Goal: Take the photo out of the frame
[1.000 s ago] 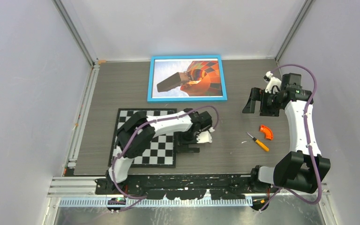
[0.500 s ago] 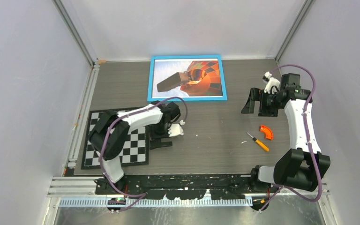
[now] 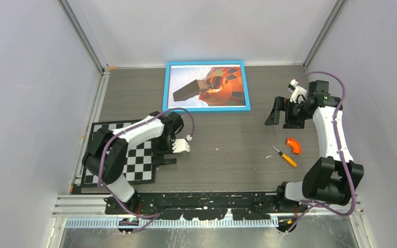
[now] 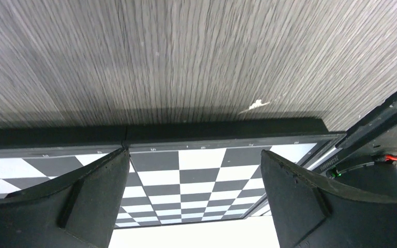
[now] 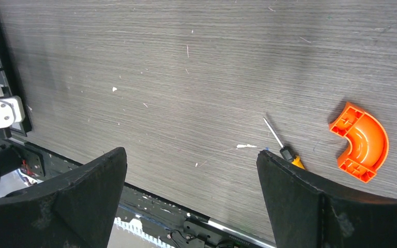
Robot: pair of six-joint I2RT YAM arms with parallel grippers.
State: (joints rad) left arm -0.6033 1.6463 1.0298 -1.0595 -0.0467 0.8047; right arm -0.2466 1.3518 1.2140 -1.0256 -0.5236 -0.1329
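The rectangular orange balloon photo is seen inside the bright-blue picture frame, laid at the far side of the grey bench. The left fingers and the right fingers are spread wide, empty.

No wording can be read anywhere. The checkerboard has tiny marks along its black border (too small to make out), and a small white label nearby is blurred.

Robot lab: white-walled enclosure, aluminium rails.
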